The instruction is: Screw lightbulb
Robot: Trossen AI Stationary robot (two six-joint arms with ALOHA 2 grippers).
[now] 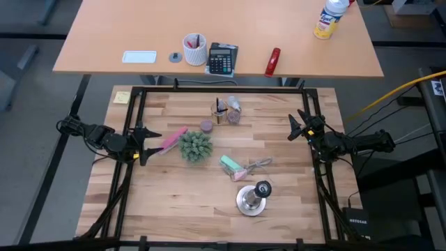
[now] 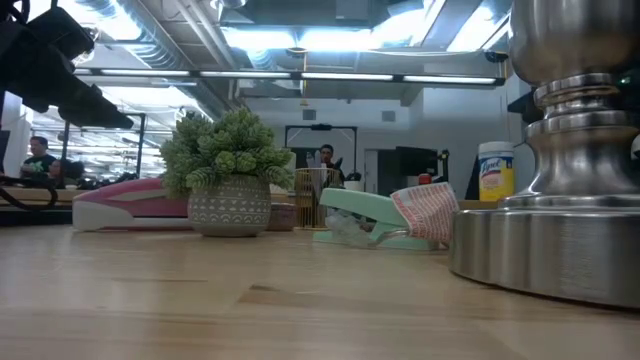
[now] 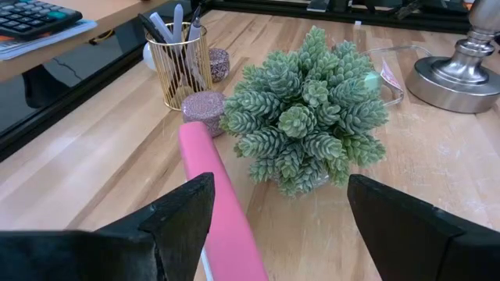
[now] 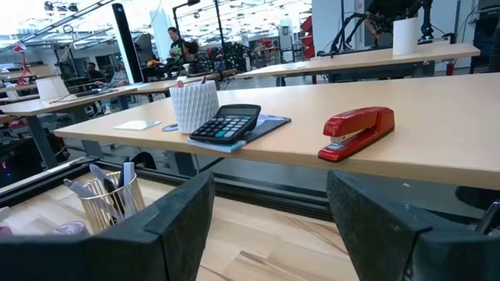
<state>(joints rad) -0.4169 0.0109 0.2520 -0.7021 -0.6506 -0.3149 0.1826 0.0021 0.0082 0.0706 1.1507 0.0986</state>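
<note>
Hovering at the table's left edge, left gripper (image 1: pixel 143 145) wide open, empty | pink stapler (image 3: pixel 215 211) and potted succulent (image 3: pixel 306 105) directly ahead | right gripper (image 1: pixel 298 127) open, empty, right edge | lightbulb (image 1: pixel 234 104) beside gold pen cup (image 1: pixel 219 110), far side | lamp stand (image 1: pixel 252 198) near front.

Left end effector (image 1: pixel 146 143) open at tabletop (image 1: pixel 174 202) nine o'clock, right end effector (image 1: pixel 298 127) open at three; stand (image 1: pixel 251 199) at five.

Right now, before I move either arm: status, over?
Both grippers open, empty: left gripper by the pink stapler, right gripper at the right edge. Lightbulb untouched beside the pen cup, not in the stand. Plant sits between left gripper and stand.
</note>
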